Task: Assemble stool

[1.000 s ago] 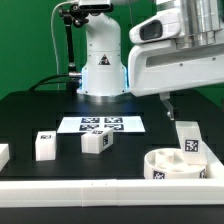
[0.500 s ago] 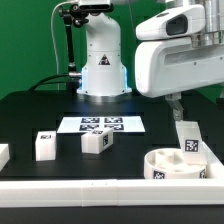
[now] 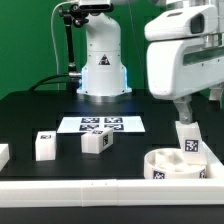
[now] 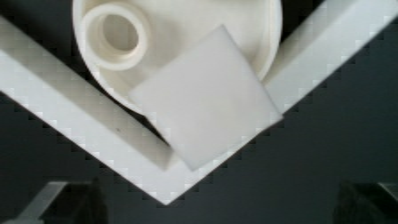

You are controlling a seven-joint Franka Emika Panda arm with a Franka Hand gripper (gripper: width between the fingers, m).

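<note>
The round white seat (image 3: 170, 163) lies at the exterior view's right, against the corner of the border rail. One white leg block (image 3: 188, 143) stands upright on it, tag facing the camera. My gripper (image 3: 184, 113) hangs just above that block, apart from it. In the wrist view the seat (image 4: 164, 40) and the leg block (image 4: 206, 96) lie beyond my gripper (image 4: 205, 205). Its dark fingertips (image 4: 43, 201) sit wide apart with nothing between them. Two more leg blocks (image 3: 44, 146) (image 3: 96, 142) stand on the table, and the end of the border rail's left side shows at the left edge.
The marker board (image 3: 101, 125) lies flat in front of the robot base (image 3: 102, 70). The long white border rail (image 3: 90, 190) runs along the front edge and forms a corner (image 4: 169, 185) around the seat.
The gripper has turned and still hangs over the upright leg block. The blocks and the seat have not moved.
</note>
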